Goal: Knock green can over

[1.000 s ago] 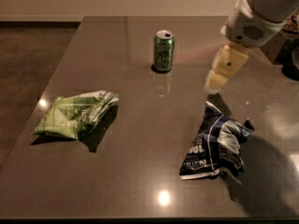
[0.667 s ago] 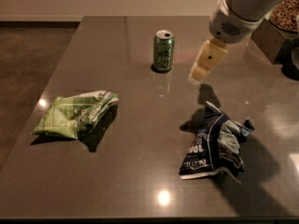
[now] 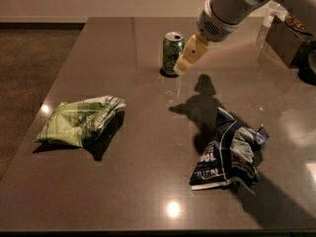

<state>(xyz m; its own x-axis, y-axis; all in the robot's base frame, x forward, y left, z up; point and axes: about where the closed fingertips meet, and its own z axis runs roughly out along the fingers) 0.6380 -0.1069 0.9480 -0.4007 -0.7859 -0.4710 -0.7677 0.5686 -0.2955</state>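
The green can (image 3: 172,53) stands upright on the dark table (image 3: 133,181), towards the back middle; it has a silver top and pale lettering. My gripper (image 3: 181,66) comes down from the upper right on a white arm (image 3: 224,11). Its cream fingers (image 3: 191,51) are wide open, though seen edge-on, and they hold nothing. The tip is right at the can's right side, near its lower half; I cannot tell whether it touches the can.
A flat green-and-white snack bag (image 3: 79,121) lies at the left. A crumpled dark blue bag (image 3: 228,154) lies at the front right. A brown box (image 3: 285,36) and a dark object (image 3: 308,63) stand at the back right. The table's left edge drops to the floor.
My gripper has moved left and slightly down, from well to the right of the can to right beside it. The can still stands upright. The bags have not moved.
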